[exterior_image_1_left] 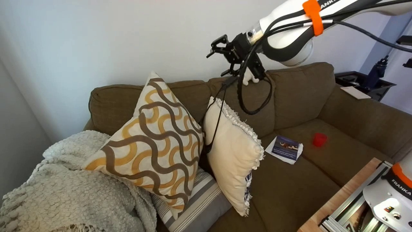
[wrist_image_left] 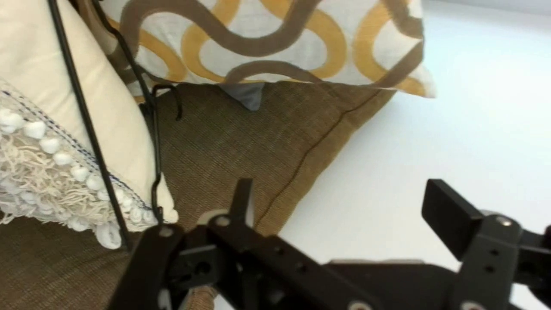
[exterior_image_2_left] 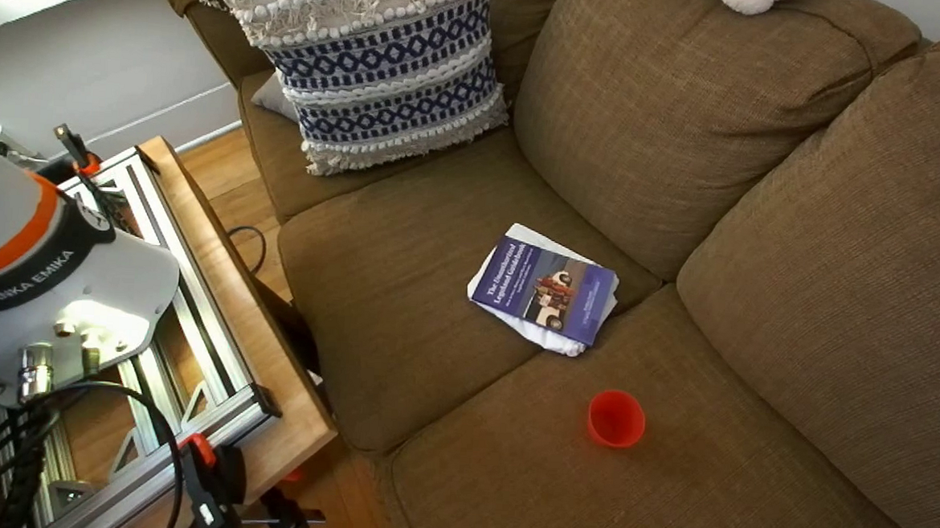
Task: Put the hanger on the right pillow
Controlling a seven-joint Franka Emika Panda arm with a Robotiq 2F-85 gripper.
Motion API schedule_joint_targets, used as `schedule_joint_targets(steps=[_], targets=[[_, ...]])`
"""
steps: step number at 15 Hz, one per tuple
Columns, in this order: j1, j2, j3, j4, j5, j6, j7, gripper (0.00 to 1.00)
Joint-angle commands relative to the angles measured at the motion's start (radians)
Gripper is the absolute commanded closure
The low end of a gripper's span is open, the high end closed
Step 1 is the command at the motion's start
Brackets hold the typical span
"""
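With your pincer point(wrist_image_left: 342, 196) spread wide, snagging the hanger point(wrist_image_left: 156, 137) if you back off could drag it away from the cream pillow point(exterior_image_1_left: 231, 153).

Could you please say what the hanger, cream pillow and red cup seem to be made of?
Hanger: smooth black, perhaps coated wire given its thin, bent outline, though plastic is possible. Cream pillow: matte cloth, from its creases and fringed edge. Red cup: likely smooth plastic, from its plain bright colour.
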State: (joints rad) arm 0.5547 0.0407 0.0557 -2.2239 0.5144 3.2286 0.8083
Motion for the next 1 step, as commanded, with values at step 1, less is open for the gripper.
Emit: schedule_joint_targets(steps=[1], targets=[[-0.086, -0.018, 0.103, -0.003, 0.024, 0.031, -0.013, 0.00]])
